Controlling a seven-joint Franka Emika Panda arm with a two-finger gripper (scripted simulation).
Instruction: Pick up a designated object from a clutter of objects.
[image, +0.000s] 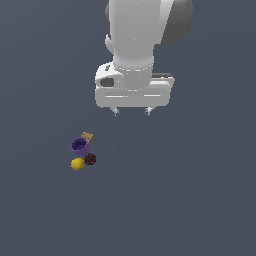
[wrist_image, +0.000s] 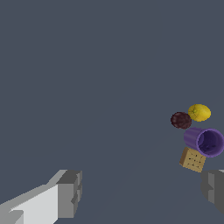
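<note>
Gripper (image: 132, 112) hangs empty, jaws spread wide, well apart from the clutter: no approach yet. Yellow lump (image: 77, 163) sits mid-worktop, just beside dark red ball (image: 90, 159) and purple cup (image: 79, 146).

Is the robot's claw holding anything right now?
No, nothing. The gripper is open and empty, up above the floor. The yellow lemon sits untouched beside the purple cup and dark red ball.

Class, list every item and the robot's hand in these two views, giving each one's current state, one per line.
hand: open, empty, raised clear of the items
yellow lemon: on the floor, not grasped
purple cup: upright, mouth showing, empty
dark red ball: resting beside the lemon
tan box: tilted, behind the cup
</note>
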